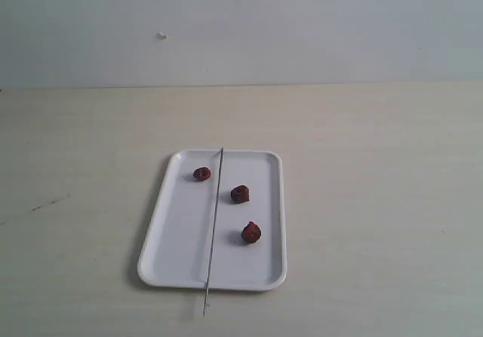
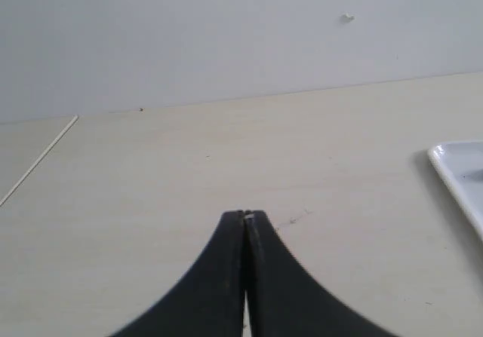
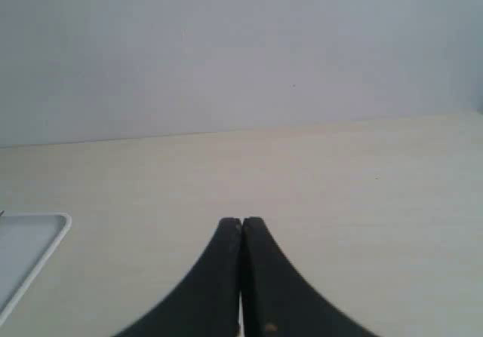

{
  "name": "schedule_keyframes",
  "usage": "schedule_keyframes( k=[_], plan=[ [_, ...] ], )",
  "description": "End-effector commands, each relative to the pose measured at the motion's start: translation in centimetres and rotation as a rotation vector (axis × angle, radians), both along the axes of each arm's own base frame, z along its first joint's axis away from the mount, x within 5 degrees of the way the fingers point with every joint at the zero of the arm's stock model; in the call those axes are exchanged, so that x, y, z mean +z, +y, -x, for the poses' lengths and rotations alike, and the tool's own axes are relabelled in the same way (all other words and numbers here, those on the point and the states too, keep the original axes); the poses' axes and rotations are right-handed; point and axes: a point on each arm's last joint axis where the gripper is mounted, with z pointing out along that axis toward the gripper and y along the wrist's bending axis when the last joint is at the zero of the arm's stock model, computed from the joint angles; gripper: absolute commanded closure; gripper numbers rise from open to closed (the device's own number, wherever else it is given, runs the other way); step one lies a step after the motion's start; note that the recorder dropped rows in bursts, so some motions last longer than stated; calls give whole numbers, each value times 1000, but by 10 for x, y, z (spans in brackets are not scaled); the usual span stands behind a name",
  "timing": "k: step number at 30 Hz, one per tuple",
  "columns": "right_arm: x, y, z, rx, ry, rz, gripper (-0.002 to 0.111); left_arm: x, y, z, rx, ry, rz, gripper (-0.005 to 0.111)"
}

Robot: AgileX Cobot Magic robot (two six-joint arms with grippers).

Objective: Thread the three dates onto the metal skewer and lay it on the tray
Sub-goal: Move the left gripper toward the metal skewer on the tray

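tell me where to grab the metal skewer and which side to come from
Probably the near end of the metal skewer, where it juts past the near rim of the tray. The rod rests on that rim, so this end seems clear of the table and away from the dates. Come down from above, closing across the rod; the left hand is shut and must open first.

Robotics test bench: a pale wood-grain tabletop (image 1: 377,163) runs back to a plain grey-white wall (image 1: 302,28) bearing one small white speck (image 1: 161,35). A faint dark scuff (image 1: 49,201) marks the bench surface. A white tray (image 1: 177,231) sits on it with three dates (image 1: 241,194) and a thin metal skewer (image 1: 214,224). The black left gripper (image 2: 245,215) and right gripper (image 3: 241,220), fingers pressed together, frame each wrist view, the setting of a laboratory manipulation trial rather than a kitchen.
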Motion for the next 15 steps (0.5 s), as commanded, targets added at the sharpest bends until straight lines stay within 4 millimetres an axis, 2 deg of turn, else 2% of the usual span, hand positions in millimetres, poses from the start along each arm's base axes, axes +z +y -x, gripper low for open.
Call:
schedule_keyframes(
  k=[1, 12, 15],
  plan=[
    [-1, 0, 0, -6, -3, 8, 108, -1, 0, 0, 3, 0, 3, 107],
    [-1, 0, 0, -6, -4, 3, 108, -1, 0, 0, 3, 0, 3, 107],
    [-1, 0, 0, -6, -4, 3, 108, 3, 1, 0, -4, -42, -75, 107]
  ],
)
